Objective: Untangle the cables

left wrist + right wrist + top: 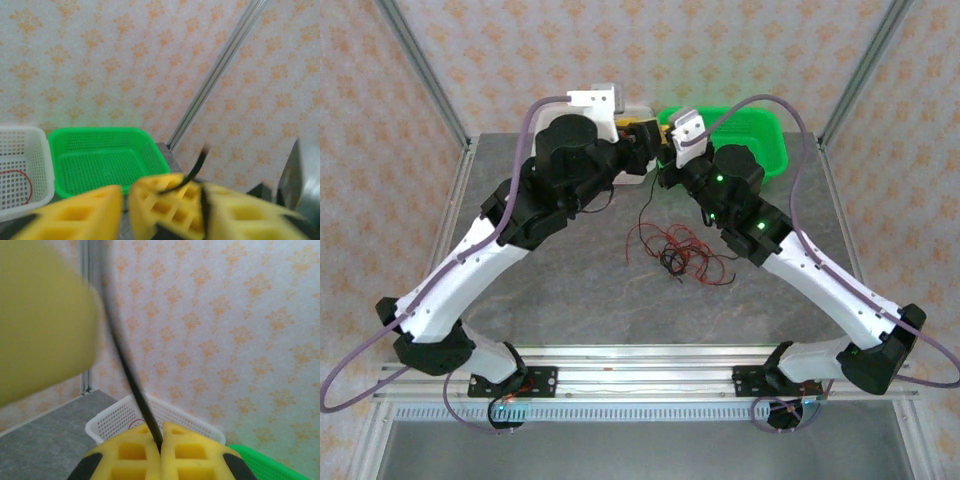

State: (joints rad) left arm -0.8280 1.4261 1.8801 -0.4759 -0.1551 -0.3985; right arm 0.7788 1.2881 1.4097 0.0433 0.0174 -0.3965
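The cables lie in a loose red and black tangle on the grey table, in front of both arms. My two grippers meet high at the back centre, near the baskets. My right gripper is shut on a black cable that runs up and left out of its yellow fingers. My left gripper is open, its left finger standing apart. The right gripper's yellow fingers and the black cable sit between its jaws. From the grippers a thin black strand hangs towards the tangle.
A white basket at the back holds a red cable. A green basket stands to its right, at the back right of the table. The cage's metal posts rise at the table's corners.
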